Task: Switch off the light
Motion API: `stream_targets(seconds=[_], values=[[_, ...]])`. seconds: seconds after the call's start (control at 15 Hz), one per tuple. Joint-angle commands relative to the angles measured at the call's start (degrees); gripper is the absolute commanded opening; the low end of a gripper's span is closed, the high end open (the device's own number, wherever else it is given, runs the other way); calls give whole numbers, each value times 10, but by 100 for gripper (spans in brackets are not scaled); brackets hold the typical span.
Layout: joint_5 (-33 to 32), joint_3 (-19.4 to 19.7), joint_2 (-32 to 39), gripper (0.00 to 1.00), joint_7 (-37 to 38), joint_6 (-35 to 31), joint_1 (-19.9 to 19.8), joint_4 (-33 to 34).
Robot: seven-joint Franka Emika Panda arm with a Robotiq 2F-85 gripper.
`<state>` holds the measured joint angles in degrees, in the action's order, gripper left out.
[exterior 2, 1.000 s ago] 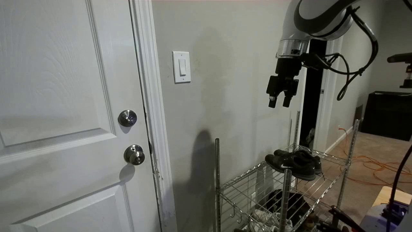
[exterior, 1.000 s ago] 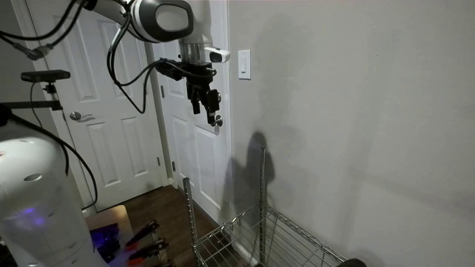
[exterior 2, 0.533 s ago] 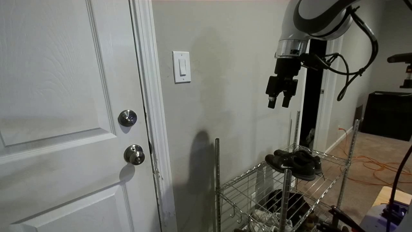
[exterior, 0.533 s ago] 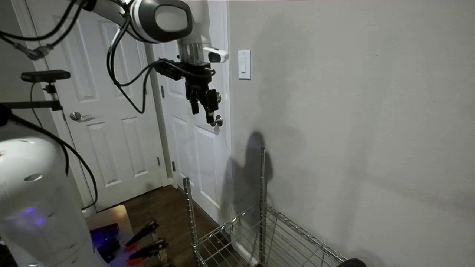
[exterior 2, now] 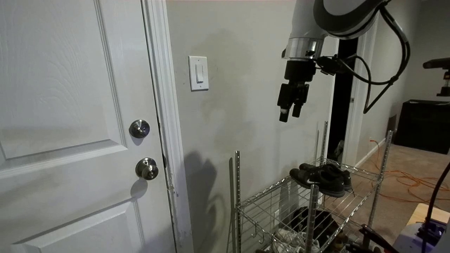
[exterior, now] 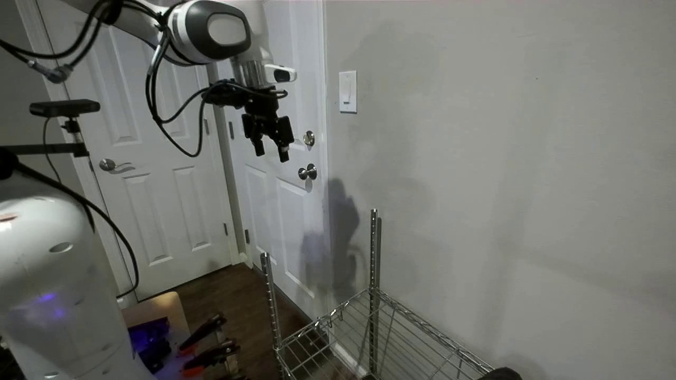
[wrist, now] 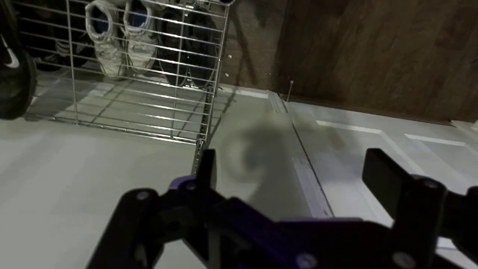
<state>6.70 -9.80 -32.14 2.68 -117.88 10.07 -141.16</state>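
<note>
When looked for in both exterior views, shows as a white, upright, rectangular light switch, with a narrow raised rocker down the middle. Sits flat on the grey wall, just beside the door frame and higher than the round metal door knob. Cannot tell the rocker's setting. As for the claw, hangs in mid-air, pointing down with a slight tilt, well apart from the switch and higher than the black shoes on the wire rack. Has both fingers spread wide in the wrist view, with only wall, frame and door in the gap behind. Holds and touches nothing.
</note>
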Motion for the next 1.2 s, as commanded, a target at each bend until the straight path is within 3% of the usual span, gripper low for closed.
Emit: stream_targets(seconds=[0.0, 0.33, 0.67, 0.73, 1.13], values=[[-38, -37, 16, 100, 5, -29, 11, 31], [-97, -64, 23, 100, 29, -157, -2, 47], [-117, -61, 33, 100, 51, -276, -17, 35], [-103, -54, 27, 100, 33, -240, -3, 41], [-104, -53, 33, 100, 34, -258, -8, 41]])
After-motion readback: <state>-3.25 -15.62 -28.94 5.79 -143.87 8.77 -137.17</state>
